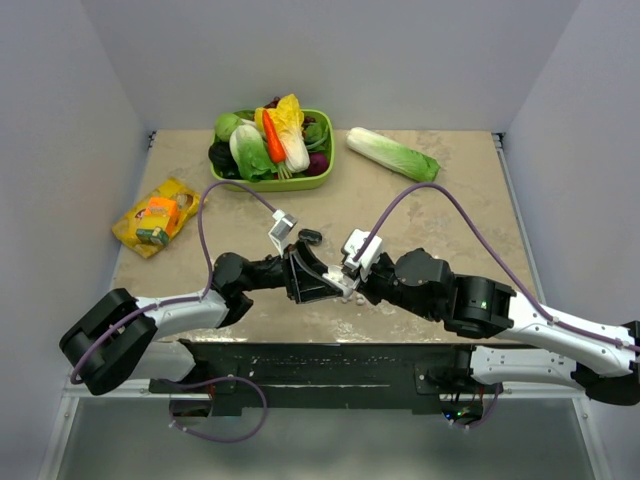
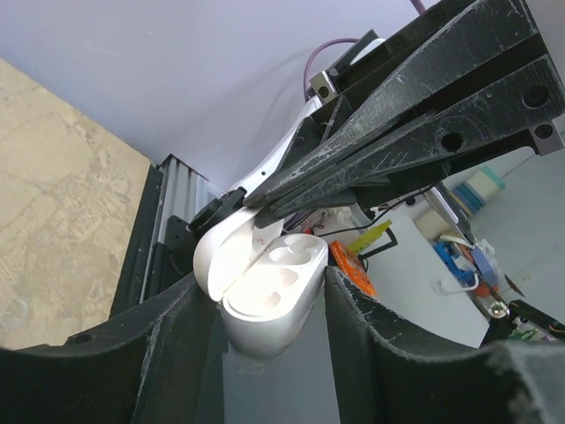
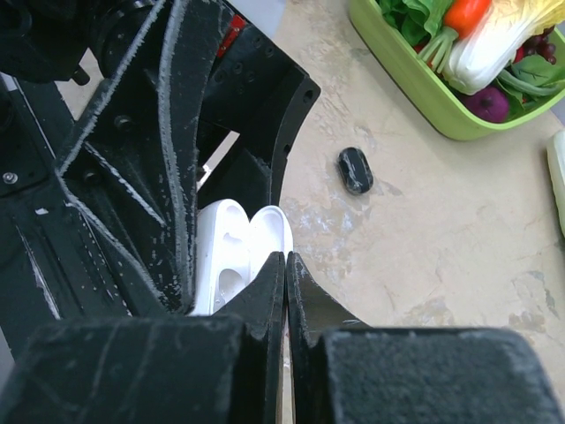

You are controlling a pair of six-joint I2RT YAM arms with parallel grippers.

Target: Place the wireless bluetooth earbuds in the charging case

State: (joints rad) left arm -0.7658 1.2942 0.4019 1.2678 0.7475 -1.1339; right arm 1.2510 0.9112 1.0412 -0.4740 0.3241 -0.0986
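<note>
The charging case (image 2: 269, 300) is white, with its lid hinged open and its rounded wells facing up. My left gripper (image 2: 265, 284) is shut on the charging case, one finger on each side. It also shows white in the right wrist view (image 3: 231, 252), between the left fingers. My right gripper (image 3: 285, 258) is shut, its tips resting at the edge of the open lid, and nothing shows between them. In the top view both grippers (image 1: 335, 283) (image 1: 350, 278) meet near the table's front middle. I cannot make out the earbuds.
A small black oval object (image 3: 355, 170) lies on the table just beyond the grippers. A green basket (image 1: 270, 185) of vegetables stands at the back, with a napa cabbage (image 1: 392, 153) to its right. A yellow snack bag (image 1: 155, 215) lies at the left.
</note>
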